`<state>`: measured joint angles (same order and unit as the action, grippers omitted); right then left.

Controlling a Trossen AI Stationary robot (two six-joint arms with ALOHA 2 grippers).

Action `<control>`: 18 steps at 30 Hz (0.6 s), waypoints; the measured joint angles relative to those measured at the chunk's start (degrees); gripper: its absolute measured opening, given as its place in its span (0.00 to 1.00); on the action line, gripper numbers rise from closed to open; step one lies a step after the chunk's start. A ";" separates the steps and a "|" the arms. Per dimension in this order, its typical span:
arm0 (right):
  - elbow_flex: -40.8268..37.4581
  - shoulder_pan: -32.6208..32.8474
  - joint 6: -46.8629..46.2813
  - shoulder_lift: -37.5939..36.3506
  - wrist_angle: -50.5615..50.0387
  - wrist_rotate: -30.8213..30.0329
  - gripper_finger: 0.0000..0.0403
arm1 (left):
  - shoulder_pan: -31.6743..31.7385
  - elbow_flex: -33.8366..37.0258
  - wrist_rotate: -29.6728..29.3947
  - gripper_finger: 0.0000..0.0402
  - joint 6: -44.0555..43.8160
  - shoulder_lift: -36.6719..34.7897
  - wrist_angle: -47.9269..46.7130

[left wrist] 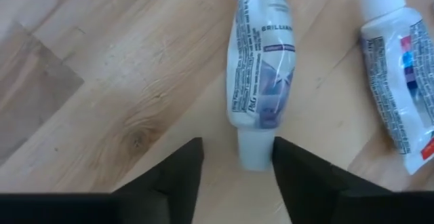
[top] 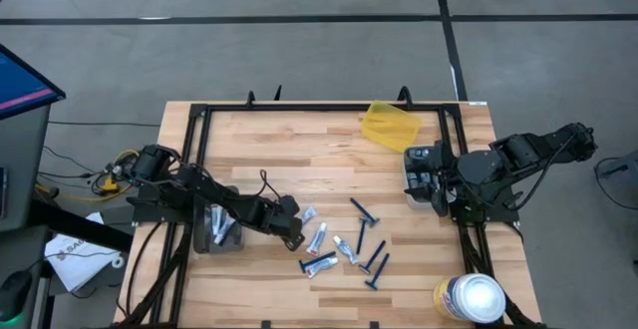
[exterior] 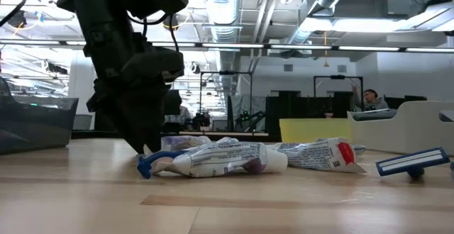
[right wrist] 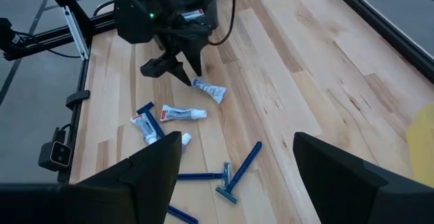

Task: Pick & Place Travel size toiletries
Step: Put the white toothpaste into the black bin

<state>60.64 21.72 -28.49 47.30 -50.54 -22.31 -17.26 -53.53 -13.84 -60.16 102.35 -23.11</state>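
Several white-and-blue squeeze tubes and dark-blue razors (top: 364, 209) lie flat on the wooden table near its front middle. My left gripper (left wrist: 237, 159) is open and low over the table. Its fingers stand on either side of the cap end (left wrist: 255, 153) of one tube (left wrist: 262, 61), with a gap on the left side only. This tube also shows in the high view (top: 309, 212) and the right wrist view (right wrist: 209, 90). A second tube (left wrist: 397, 81) lies beside it. My right gripper (right wrist: 237, 176) is open and empty, above the white bin (top: 423, 174) at the table's right.
A grey bin (top: 219, 231) stands under my left arm at the table's left. A yellow piece (top: 389, 125) lies at the far side. A large white-lidded canister (top: 471, 299) stands at the front right corner. Black frame rails run along the table's sides.
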 joint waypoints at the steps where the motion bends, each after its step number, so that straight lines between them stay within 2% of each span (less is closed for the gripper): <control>1: 0.00 0.02 0.00 0.01 0.00 0.00 0.68 | 0.00 0.04 0.17 0.40 0.04 0.00 -0.26; 11: 0.00 0.02 0.21 0.01 -0.04 0.00 0.68 | 0.20 0.19 1.11 0.10 1.20 0.02 -1.21; 18: 0.00 0.02 0.61 0.01 -0.07 -0.02 0.68 | 0.24 0.24 1.89 0.10 -0.03 -0.84 -1.30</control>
<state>60.64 21.74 -27.88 47.31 -50.61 -22.33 -17.02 -53.30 -11.94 -60.19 101.50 -24.40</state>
